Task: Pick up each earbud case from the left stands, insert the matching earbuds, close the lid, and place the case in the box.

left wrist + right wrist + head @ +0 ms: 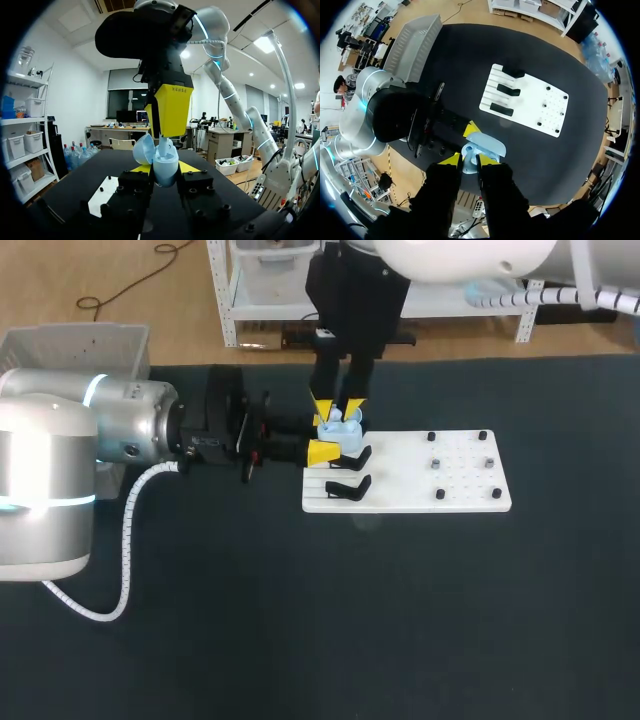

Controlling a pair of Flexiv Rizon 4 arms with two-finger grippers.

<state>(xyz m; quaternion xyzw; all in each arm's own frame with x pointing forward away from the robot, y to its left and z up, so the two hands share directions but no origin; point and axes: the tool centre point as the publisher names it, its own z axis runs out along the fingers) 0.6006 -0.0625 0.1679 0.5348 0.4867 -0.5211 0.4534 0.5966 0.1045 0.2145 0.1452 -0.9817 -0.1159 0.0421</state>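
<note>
A light-blue earbud case (341, 433) with its lid open is held above the left end of the white board (460, 502), and my left gripper (327, 444) is shut on its body from both sides. In the left wrist view the case (165, 166) stands upright between the yellow tips, its lid (143, 149) tipped back. My right gripper (339, 408) points straight down onto the open case, shut on a small pale-blue earbud (336, 417) at the case's mouth. In the right wrist view the case (487, 143) lies just beyond my right gripper (469, 160).
Black stands (349, 487) line the board's left part, and small pegs (437, 463) dot its right part. A grey box (75, 344) sits at the table's far left corner. Dark table surface lies open in front of the board.
</note>
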